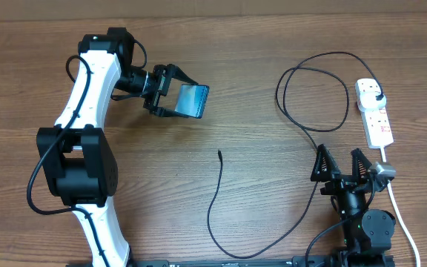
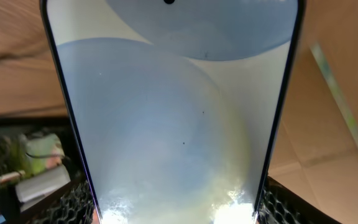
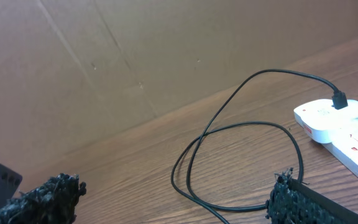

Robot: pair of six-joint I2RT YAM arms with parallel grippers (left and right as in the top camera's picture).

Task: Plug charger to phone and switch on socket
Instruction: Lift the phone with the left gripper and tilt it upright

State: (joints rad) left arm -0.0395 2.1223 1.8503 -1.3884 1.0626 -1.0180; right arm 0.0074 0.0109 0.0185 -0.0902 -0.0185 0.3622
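Overhead, you see the wooden table (image 1: 221,81) filling the frame. Your left arm (image 1: 87,89) runs up the left side and bends right near the top. Your right arm (image 1: 365,222) sits low at the lower right.

The socket (image 1: 377,119) lies at the right edge, roughly upright in the frame, with its white cord trailing down past the right arm. In the right wrist view it shows at the right edge (image 3: 347,134), with red marks on its top.

The phone (image 1: 193,101) is in the upper middle, left of centre, clamped between the fingers of the left gripper (image 1: 178,95), which closes on its two long edges. In the left wrist view the pale blue screen (image 2: 173,124) fills most of the frame, with a meshed finger pad (image 2: 73,205) at each lower corner. The phone is held clear of the table.

The right gripper (image 1: 341,159) is just left of the socket's lower end, jaws spread wide with nothing between them; its fingers (image 3: 42,199) frame the bottom of the right wrist view.

The charger (image 1: 215,200) loops in the upper right and sweeps along the bottom. Its plug (image 1: 377,96) sits in the socket's top outlet. Its tip (image 1: 220,153) lies free at centre, well below the phone.
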